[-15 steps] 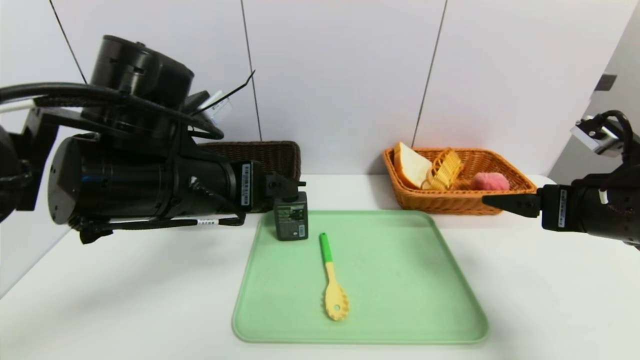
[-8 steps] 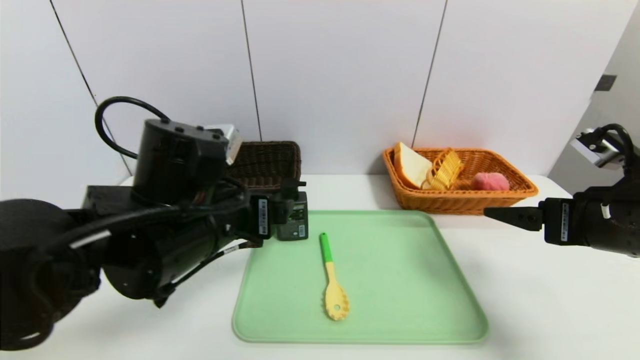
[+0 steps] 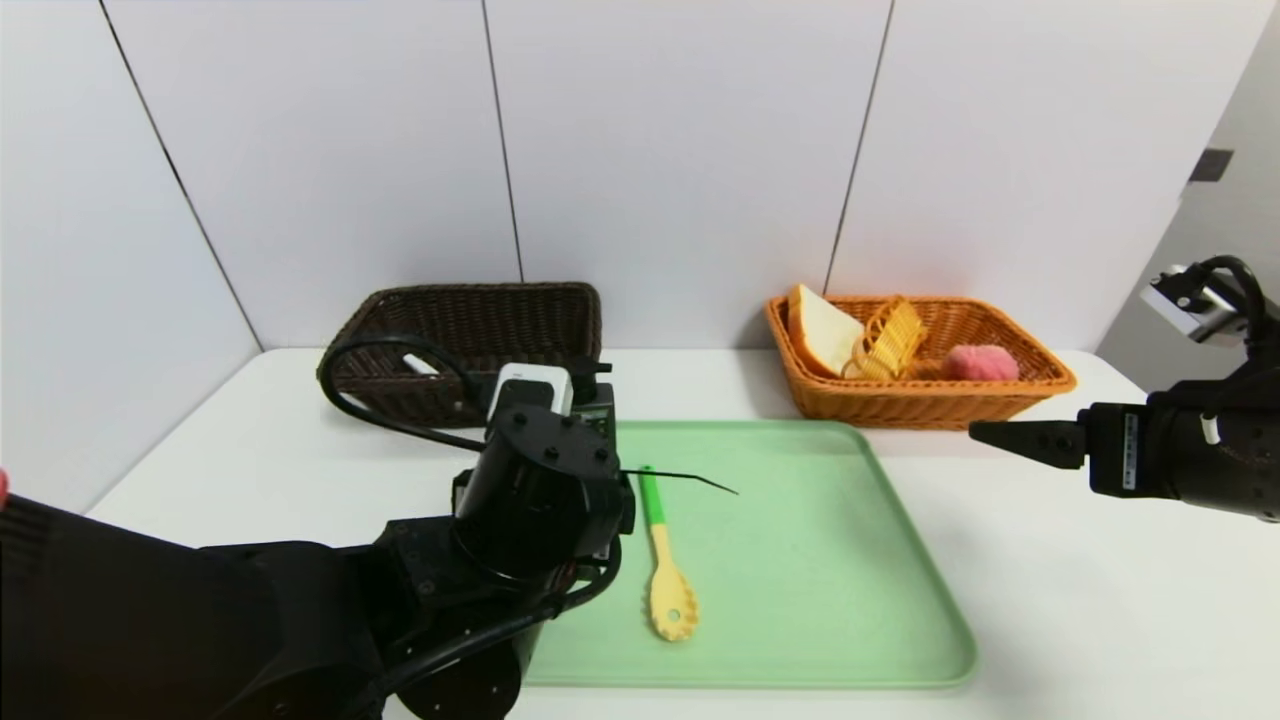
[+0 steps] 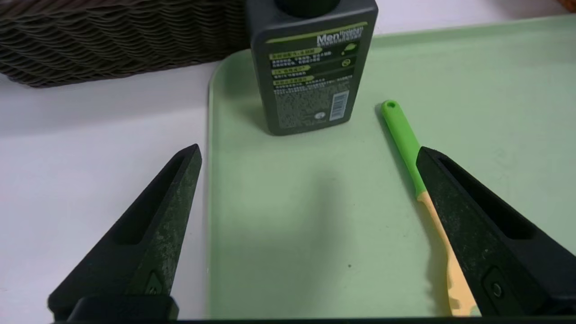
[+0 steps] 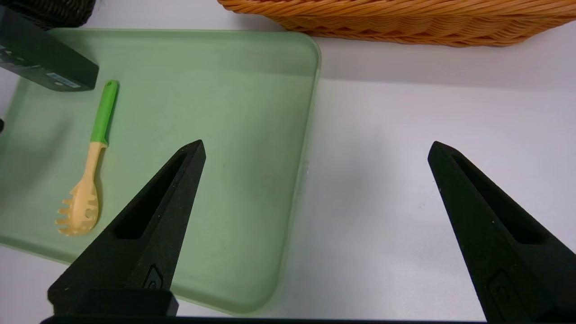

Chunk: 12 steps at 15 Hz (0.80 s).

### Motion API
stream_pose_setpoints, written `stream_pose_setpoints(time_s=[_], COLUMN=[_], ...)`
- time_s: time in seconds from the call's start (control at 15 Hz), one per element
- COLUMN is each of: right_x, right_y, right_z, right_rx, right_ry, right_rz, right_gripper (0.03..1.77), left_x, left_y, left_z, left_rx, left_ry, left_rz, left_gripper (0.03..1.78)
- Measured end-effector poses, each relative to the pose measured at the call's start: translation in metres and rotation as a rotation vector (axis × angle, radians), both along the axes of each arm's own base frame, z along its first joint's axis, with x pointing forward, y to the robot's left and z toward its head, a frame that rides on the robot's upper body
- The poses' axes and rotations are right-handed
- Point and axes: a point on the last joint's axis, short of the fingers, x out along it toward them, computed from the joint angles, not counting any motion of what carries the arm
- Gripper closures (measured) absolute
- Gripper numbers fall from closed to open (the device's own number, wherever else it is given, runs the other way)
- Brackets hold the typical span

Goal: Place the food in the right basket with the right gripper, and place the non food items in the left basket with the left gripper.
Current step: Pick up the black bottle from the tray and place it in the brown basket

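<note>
A dark green pump bottle (image 4: 310,81) stands at the far left corner of the green tray (image 3: 800,600). A yellow spoon with a green handle (image 3: 660,560) lies beside it on the tray. My left gripper (image 4: 309,150) is open and empty, low over the tray's left edge, pointing at the bottle from a short way off. One of its fingers (image 4: 472,225) covers part of the spoon (image 4: 402,135). My right gripper (image 5: 317,144) hangs open and empty over the tray's right edge, in front of the right basket (image 3: 1000,400). The left basket (image 3: 470,310) holds a white marker (image 3: 418,365).
The orange basket holds a bread slice (image 3: 822,330), a yellow ridged item (image 3: 890,338) and a pink food item (image 3: 982,362). My left arm's wrist (image 3: 540,490) hides most of the bottle in the head view. White wall panels stand behind both baskets.
My left arm has swung back from beside the bottle to the tray's near left side, now facing the bottle. The right gripper has barely moved.
</note>
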Motion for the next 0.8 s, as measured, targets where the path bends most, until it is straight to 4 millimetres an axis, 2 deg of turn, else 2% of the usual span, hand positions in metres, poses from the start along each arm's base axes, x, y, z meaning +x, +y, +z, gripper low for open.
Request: stream_pose_setpoints(time_s=[0.53,0.8], right_x=[0.001,0.0], right_y=[0.0,0.0], right_z=[-0.003,-0.004], right_rx=[-0.004,-0.006], right_ry=[0.01,0.016], right_rz=[-0.003,-0.003], right_gripper=[0.09,0.09], left_x=[0.005,0.006], left_y=[-0.03,-0.033], left_z=[-0.023,-0.032], left_rx=[-0.025,0.037], left_ry=[-0.09,-0.093], left_rz=[0.043,0.065], left_gripper=[0.12,0.12])
